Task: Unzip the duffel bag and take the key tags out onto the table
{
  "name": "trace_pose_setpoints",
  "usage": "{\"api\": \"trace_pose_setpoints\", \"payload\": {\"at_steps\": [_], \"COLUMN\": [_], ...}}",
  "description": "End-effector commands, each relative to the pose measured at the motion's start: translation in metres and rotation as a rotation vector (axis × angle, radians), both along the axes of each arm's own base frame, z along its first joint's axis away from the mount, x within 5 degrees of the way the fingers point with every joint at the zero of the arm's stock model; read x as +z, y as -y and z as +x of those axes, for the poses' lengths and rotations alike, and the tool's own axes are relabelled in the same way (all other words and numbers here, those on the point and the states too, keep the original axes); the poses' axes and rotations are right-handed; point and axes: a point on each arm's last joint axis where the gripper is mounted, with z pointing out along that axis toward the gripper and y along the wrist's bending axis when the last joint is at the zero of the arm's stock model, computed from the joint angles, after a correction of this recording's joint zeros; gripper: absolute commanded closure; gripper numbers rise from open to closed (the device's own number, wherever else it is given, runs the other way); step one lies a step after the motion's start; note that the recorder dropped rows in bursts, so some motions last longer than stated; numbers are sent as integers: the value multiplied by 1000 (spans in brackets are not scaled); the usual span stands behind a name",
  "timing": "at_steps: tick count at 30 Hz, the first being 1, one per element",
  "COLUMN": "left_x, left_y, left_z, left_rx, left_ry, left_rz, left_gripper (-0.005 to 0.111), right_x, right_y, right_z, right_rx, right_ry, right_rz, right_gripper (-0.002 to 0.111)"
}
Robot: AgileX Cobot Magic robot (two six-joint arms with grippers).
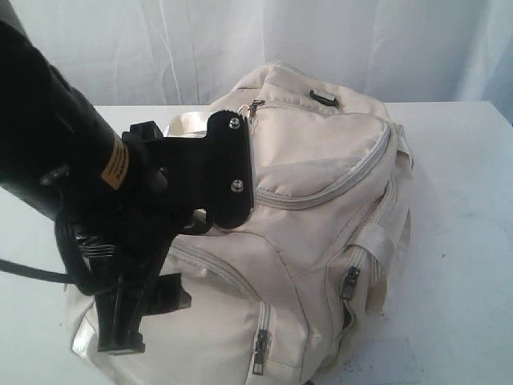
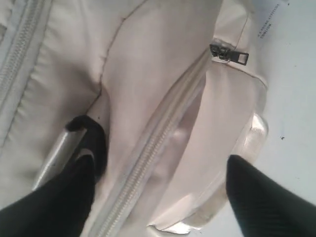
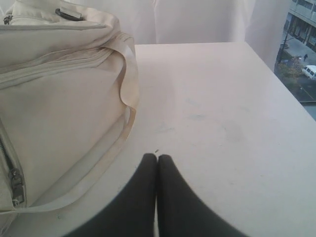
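Observation:
The cream duffel bag (image 1: 321,208) lies on the white table (image 1: 457,200) with all the zippers I can see closed. My left gripper (image 1: 232,168) hangs over the bag's left top. In the left wrist view it (image 2: 160,160) is open, its black fingers (image 2: 256,197) standing either side of a closed zipper line (image 2: 148,153), with a dark zipper pull (image 2: 228,53) farther along. My right gripper (image 3: 157,160) is shut on nothing, low over bare table (image 3: 212,113) beside the bag (image 3: 59,98). The key tags are hidden.
Dark zipper pulls sit on the side pockets (image 1: 350,282) and near the top (image 1: 253,108), and a black clip (image 1: 323,98) sits on the bag's top. A strap (image 3: 129,74) hangs down the bag's end. The table edge (image 3: 281,84) runs close to a window.

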Motion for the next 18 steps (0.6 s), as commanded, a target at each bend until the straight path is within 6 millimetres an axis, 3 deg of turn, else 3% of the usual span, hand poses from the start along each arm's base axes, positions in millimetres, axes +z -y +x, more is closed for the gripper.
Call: {"api": "trace_pose_setpoints", "payload": {"at_steps": [1, 5, 7, 10, 11, 13, 18], "left_x": [1, -14, -27, -40, -44, -46, -40], "left_y": [6, 8, 4, -12, -23, -33, -53], "left_z": [0, 2, 2, 5, 9, 14, 28], "left_rx": [-67, -84, -82, -50, 9, 80, 155], "left_ry": [58, 73, 53, 71, 99, 130, 271], "left_rz": [-38, -36, 38, 225, 314, 382, 476], "left_gripper": [21, 31, 42, 70, 89, 106, 107], "right_x": [0, 0, 0, 0, 0, 0, 0], "right_y": [0, 0, 0, 0, 0, 0, 0], "right_z": [0, 0, 0, 0, 0, 0, 0], "right_rx": [1, 1, 1, 1, 1, 1, 1], "right_ry": [16, 16, 16, 16, 16, 16, 16], "right_rz": [-2, -2, -2, -2, -2, -2, -2], "right_gripper": [108, 108, 108, 108, 108, 108, 108]}}
